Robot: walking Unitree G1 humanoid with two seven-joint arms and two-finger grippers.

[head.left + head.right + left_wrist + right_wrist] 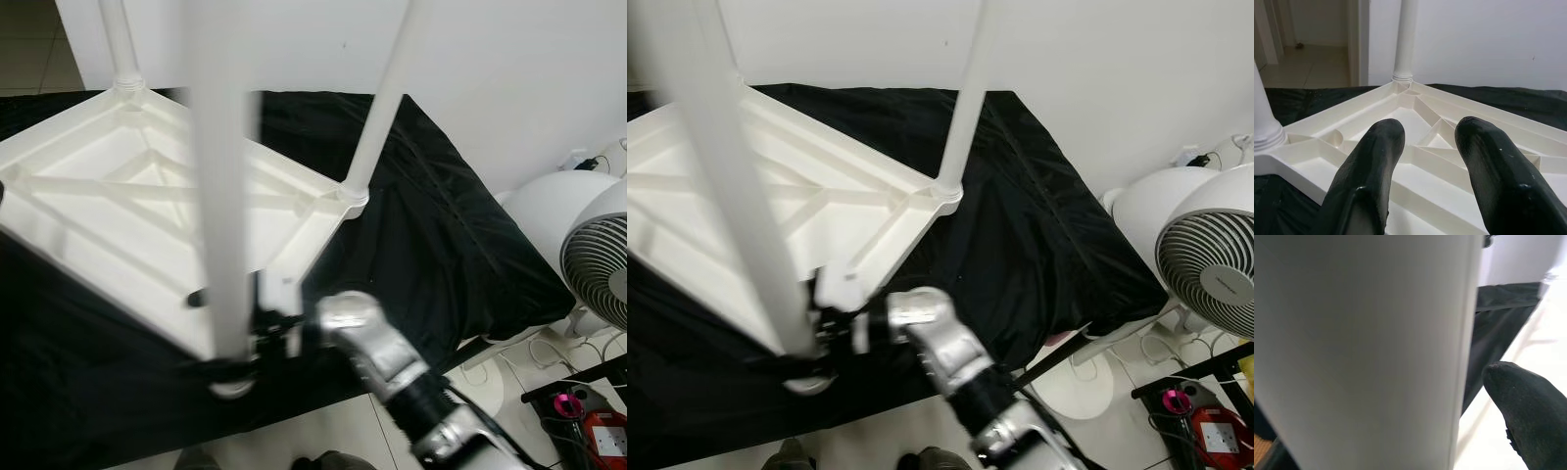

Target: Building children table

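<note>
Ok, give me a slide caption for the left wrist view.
Left gripper open above the ribbed underside of the upturned white table top, with a screwed-in leg upright at the far corner.

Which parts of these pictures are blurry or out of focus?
Left and right eye views: the nearest white table leg is a soft, smeared column, while the upturned tabletop and fan look sharper. Right wrist view: that leg is a featureless blur. Left wrist view: the left claw fingers are slightly soft.

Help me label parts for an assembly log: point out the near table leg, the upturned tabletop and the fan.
near table leg (pixel 223 196), left eye view, mid-shaft.
upturned tabletop (pixel 1415 169), left wrist view, ribbed underside.
fan (pixel 1212 271), right eye view, front grille.
</note>
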